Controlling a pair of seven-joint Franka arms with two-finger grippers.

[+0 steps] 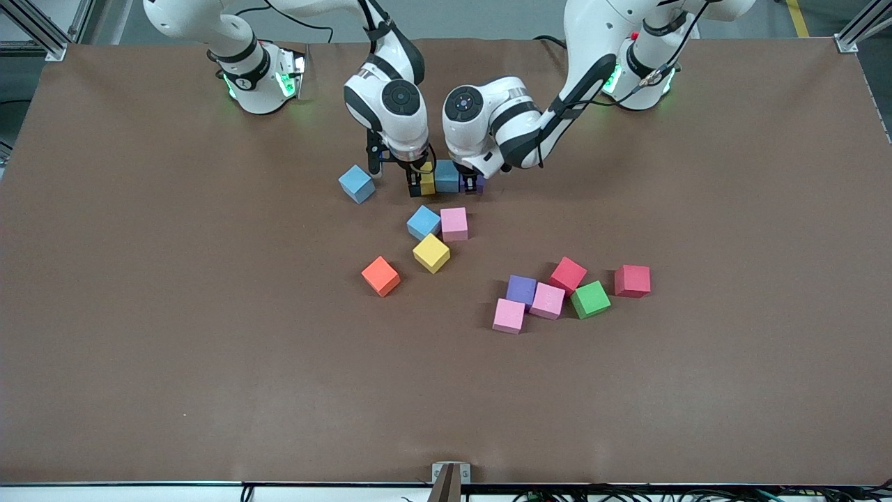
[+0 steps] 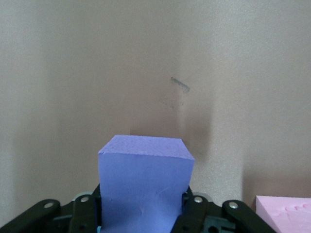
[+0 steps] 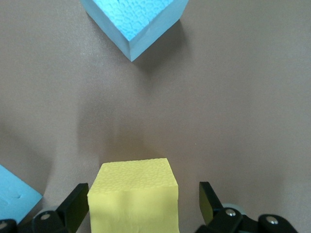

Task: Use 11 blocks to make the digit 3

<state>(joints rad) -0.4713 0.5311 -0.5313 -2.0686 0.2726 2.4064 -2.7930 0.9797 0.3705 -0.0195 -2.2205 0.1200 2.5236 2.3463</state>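
left tool (image 2: 141,221) grips purple block (image 2: 145,184) | right tool (image 3: 146,206) open around yellow block (image 3: 133,199)

Both end effectors crowded one short row: the right end effector (image 1: 421,183) stood open around a yellow cube (image 1: 427,183), the left end effector (image 1: 474,183) clamped a purple cube (image 1: 476,183), a light blue cube (image 1: 447,175) wedged between them. Just nearer the camera, a blue, pink and yellow cluster (image 1: 437,236) blocked approach. The worktop (image 1: 139,314) toward each arm's end lay open.
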